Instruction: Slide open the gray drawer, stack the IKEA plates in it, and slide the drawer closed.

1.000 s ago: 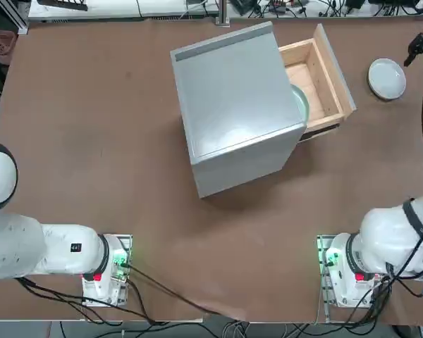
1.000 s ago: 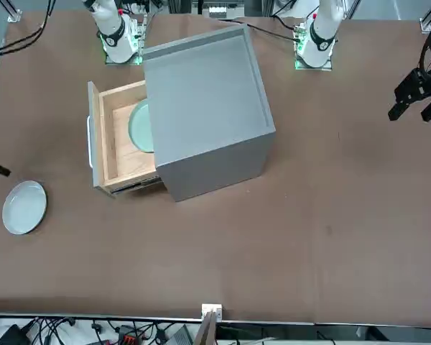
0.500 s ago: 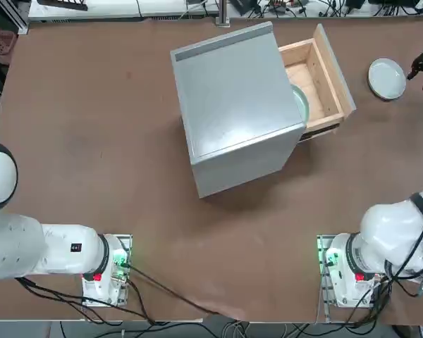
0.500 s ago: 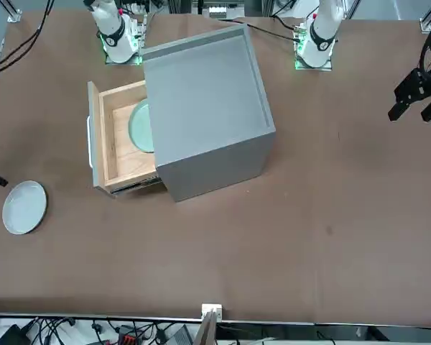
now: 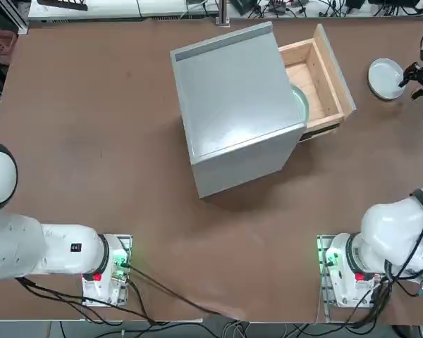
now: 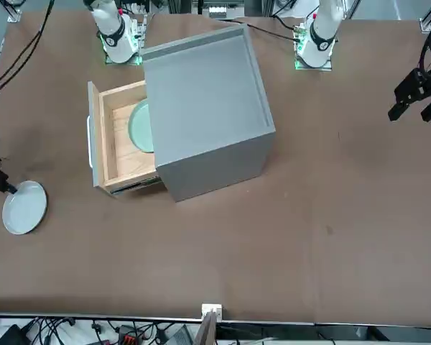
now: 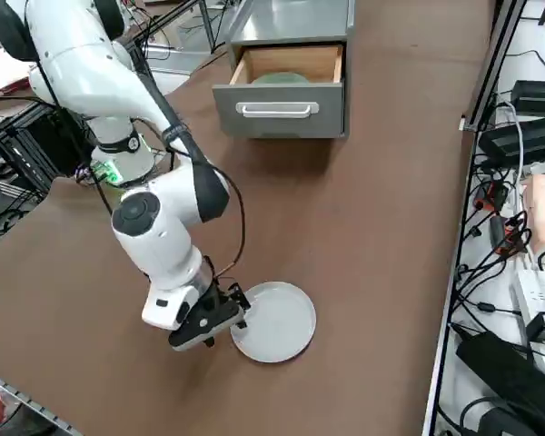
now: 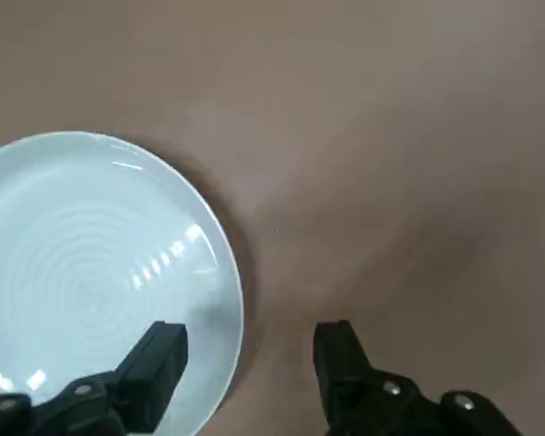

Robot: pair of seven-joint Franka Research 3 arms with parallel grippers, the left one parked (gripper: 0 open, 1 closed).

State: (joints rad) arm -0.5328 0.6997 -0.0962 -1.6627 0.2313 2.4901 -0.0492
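The gray drawer (image 5: pixel 329 72) stands slid out of the gray cabinet (image 5: pixel 233 105), its gray front (image 7: pixel 277 109) facing the table's right side. A mint green IKEA plate (image 5: pixel 300 103) lies inside it, half under the cabinet top. The white-gray IKEA plate (image 5: pixel 385 76) lies flat on the table beyond the drawer front. My right gripper (image 8: pixel 250 354) is open and low at that plate's rim (image 7: pixel 277 322). One finger (image 8: pixel 159 359) is over the plate's edge, the other (image 8: pixel 341 359) over bare table.
The brown table (image 5: pixel 113 141) stretches wide to the left of the cabinet. The table's far edge, with cables and black boxes (image 7: pixel 527 136) beyond it, runs close to the white-gray plate. The right arm's white links (image 7: pixel 163 245) lean over the near right part of the table.
My right gripper has come down and in from the table's right edge to the rim of the white-gray plate. The plates, drawer and cabinet have not moved.
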